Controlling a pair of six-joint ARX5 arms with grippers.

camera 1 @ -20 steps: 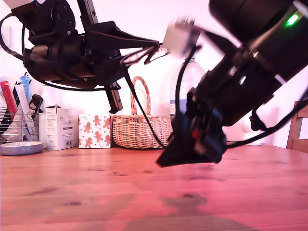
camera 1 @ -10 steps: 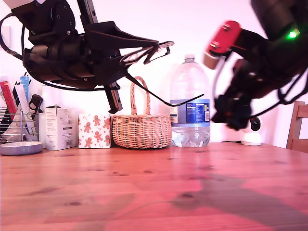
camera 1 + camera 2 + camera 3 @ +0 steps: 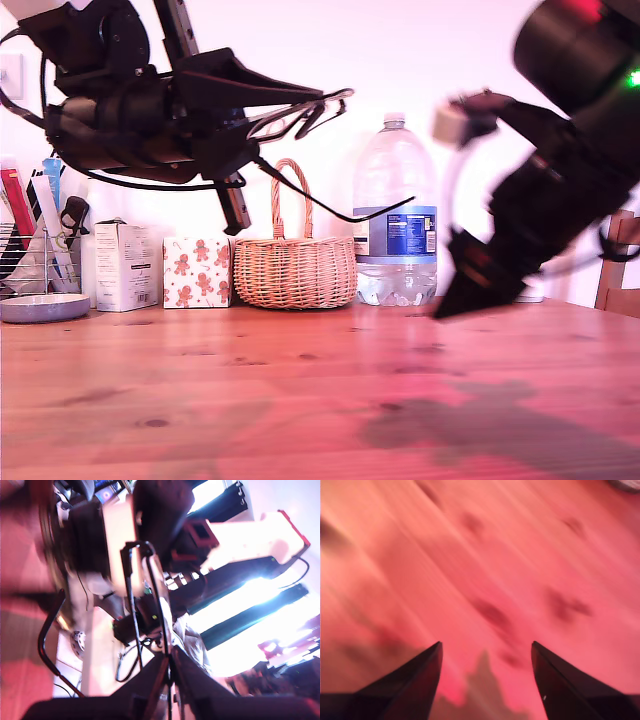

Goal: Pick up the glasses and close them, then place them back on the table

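The glasses [image 3: 312, 110] hang high at the exterior view's upper left, with my first gripper [image 3: 325, 97] shut on their thin black frame. One slim temple arm [image 3: 350, 212] droops open, down toward the bottle. In the first wrist view the frame [image 3: 150, 580] stands just past the closed jaws of my first gripper [image 3: 170, 667], and a temple [image 3: 47, 635] curves off to one side. My second gripper [image 3: 447, 306] is blurred at the exterior view's right, pointing down close above the table [image 3: 250, 400]. Its second wrist view shows it [image 3: 486, 647] open, with only wood [image 3: 495, 555] between its fingers [image 3: 420, 677].
Along the far edge stand a wicker basket [image 3: 295, 265], a large water bottle [image 3: 395, 220], a gingerbread-print box [image 3: 195, 272], a white carton [image 3: 125, 265] and a utensil rack [image 3: 35, 250]. A wooden chair [image 3: 620, 260] shows at the exterior view's right edge.
My second arm swung from the centre out to the exterior view's right, rose, then tipped down toward the table. My first gripper kept the glasses almost still.
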